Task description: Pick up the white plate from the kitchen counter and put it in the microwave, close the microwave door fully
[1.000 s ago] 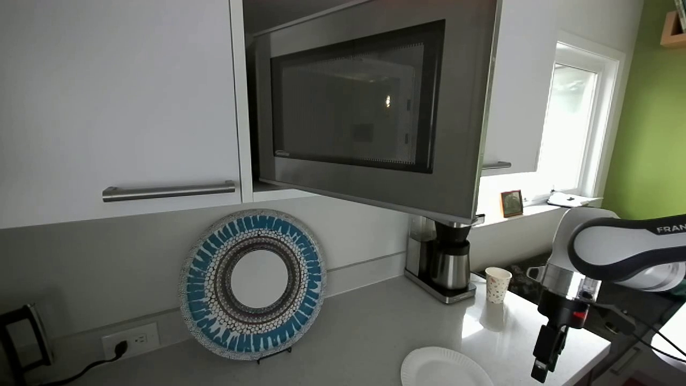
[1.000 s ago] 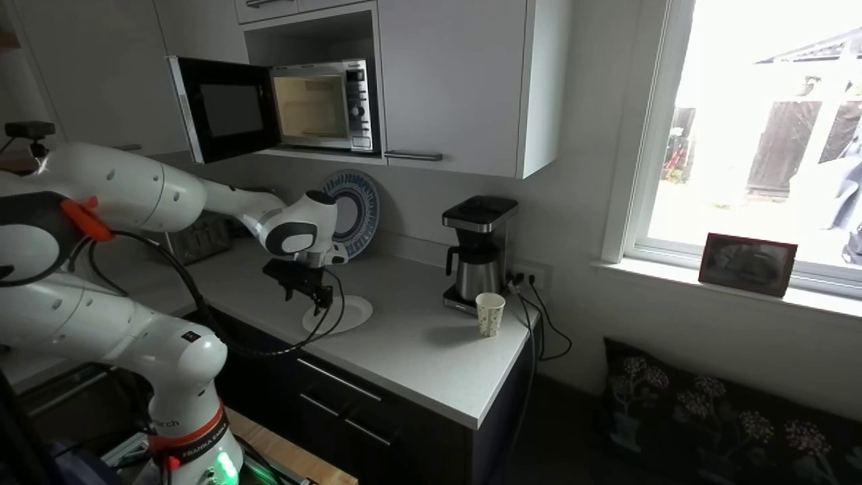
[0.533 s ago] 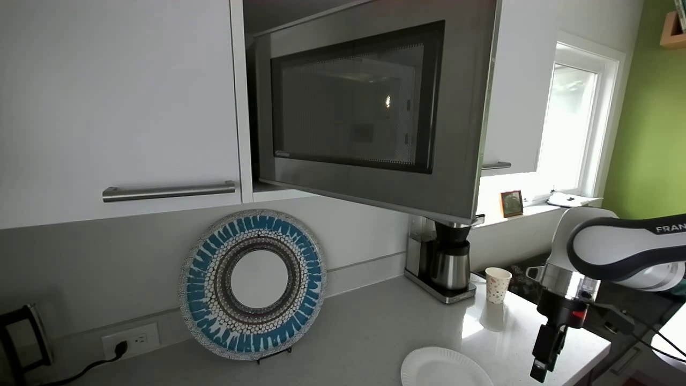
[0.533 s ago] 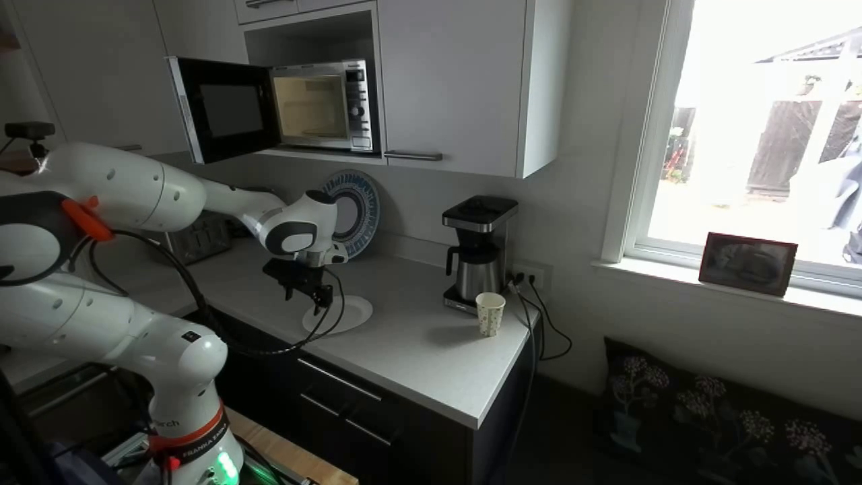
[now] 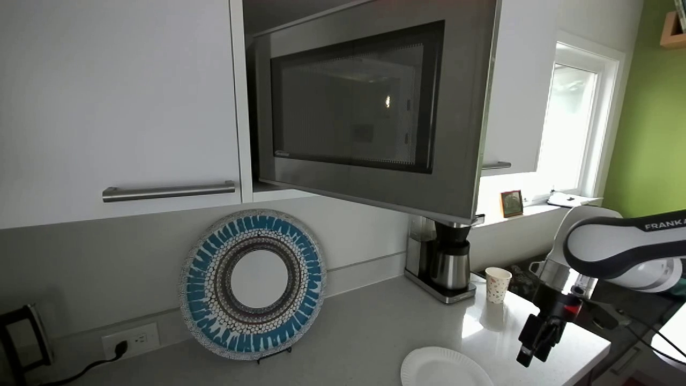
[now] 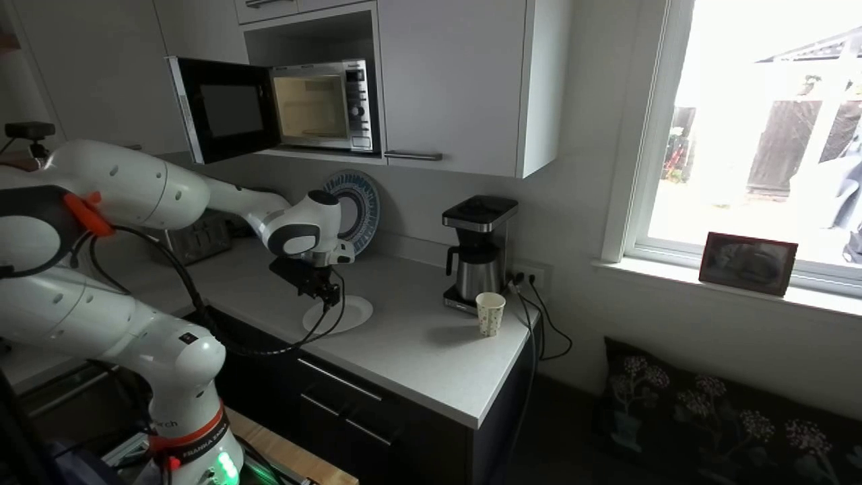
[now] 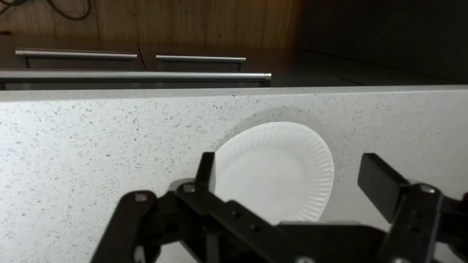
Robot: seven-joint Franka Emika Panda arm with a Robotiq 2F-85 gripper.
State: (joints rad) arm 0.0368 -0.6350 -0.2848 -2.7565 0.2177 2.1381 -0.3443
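Observation:
The white plate (image 5: 445, 370) lies flat on the light grey kitchen counter (image 6: 417, 377). It also shows in an exterior view (image 6: 357, 313) and in the wrist view (image 7: 270, 175). My gripper (image 7: 292, 175) is open and empty, pointing down above the counter near the plate. In the wrist view the plate shows below the gap, and the left finger (image 7: 206, 170) covers part of its edge. In both exterior views the gripper (image 5: 533, 356) is apart from the plate. The microwave (image 6: 359, 108) is open and its lit-looking cavity shows. The microwave door (image 6: 229, 111) stands swung wide open.
A patterned blue-and-white plate (image 5: 305, 289) stands against the backsplash. A coffee maker (image 6: 478, 249) and a paper cup (image 6: 490, 313) stand toward the counter's end. The open door overhangs the counter. A toaster (image 6: 199, 239) stands behind the arm. Drawer handles (image 7: 135, 76) run below the counter's front edge.
My gripper has turned and tilted, so both fingers now show apart in an exterior view. It has shifted slightly along the counter. The plate and the microwave door have not moved.

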